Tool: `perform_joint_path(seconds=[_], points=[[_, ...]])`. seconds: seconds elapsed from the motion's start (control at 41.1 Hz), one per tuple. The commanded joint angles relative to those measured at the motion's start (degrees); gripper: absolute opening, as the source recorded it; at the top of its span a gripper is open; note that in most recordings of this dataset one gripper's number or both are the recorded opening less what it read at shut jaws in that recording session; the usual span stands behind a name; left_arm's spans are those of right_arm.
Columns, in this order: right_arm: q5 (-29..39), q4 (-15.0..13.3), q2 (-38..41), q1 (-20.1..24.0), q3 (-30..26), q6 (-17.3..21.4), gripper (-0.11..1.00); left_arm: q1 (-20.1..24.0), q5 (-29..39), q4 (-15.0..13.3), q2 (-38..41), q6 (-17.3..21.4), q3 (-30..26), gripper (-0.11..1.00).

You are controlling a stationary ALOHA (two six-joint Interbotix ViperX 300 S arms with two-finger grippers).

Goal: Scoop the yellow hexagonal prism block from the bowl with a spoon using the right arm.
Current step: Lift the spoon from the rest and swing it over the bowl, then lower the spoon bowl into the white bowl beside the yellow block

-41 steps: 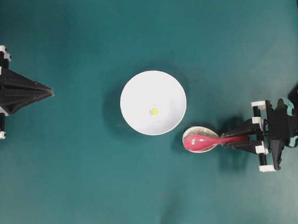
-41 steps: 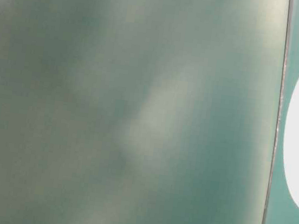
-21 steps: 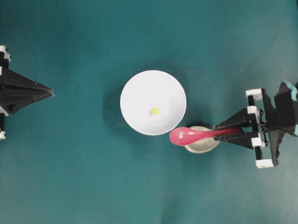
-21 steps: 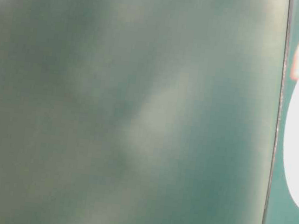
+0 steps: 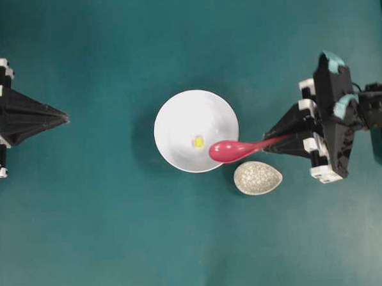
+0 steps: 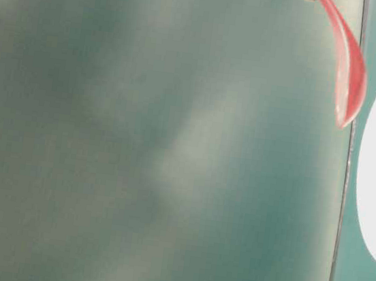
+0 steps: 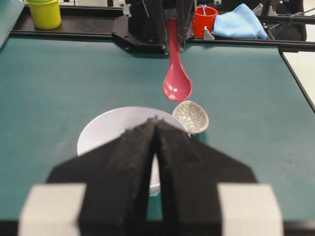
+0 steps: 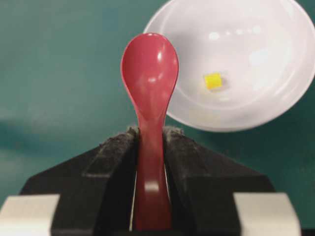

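Glossy pink-red plastic spoon [image 8: 150, 98], stiff, light and probably slippery, clamped by its handle in right tool [image 8: 150, 142], head over plain white bowl's [image 5: 176, 112] rim.

The spoon [image 8: 149, 73] looks like glossy pink-red plastic, smooth, with bright highlights. The bowl [image 8: 256, 98] is smooth, shiny white, showing small glints. The small oval dish [image 7: 191, 116] has a crackled grey-white glaze. The table [image 5: 106, 237] is covered in matt teal material. The right end effector [image 8: 150, 147] has rough, matt black pads, as does the left [image 7: 156, 142]
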Motion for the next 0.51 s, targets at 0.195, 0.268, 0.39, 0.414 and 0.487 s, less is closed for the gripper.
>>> perform_joint_path(seconds=[0.195,0.268,0.39,0.414,0.487], points=[[14.5,-0.44,0.35,-7.38,-7.47,0.09,0.23,-0.09,-1.32,0.09,0.53,-0.09,-1.67,0.03],[18.37,-0.79,1.49,-9.14,-9.32,0.09,0.23,-0.09,-1.41,0.0,0.53,-0.09,-1.67,0.03],[24.79,-2.81,4.92,-10.63,-12.83,0.09,0.23,-0.09,-1.41,0.09,0.44,-0.09,-1.76,0.03],[26.02,-3.6,5.89,-10.63,-13.71,0.09,0.23,-0.09,-1.41,0.0,0.53,-0.09,-1.67,0.03],[28.3,-5.36,8.44,-10.72,-15.73,0.44,0.23,-0.09,-1.41,0.0,0.53,-0.09,-1.76,0.03]])
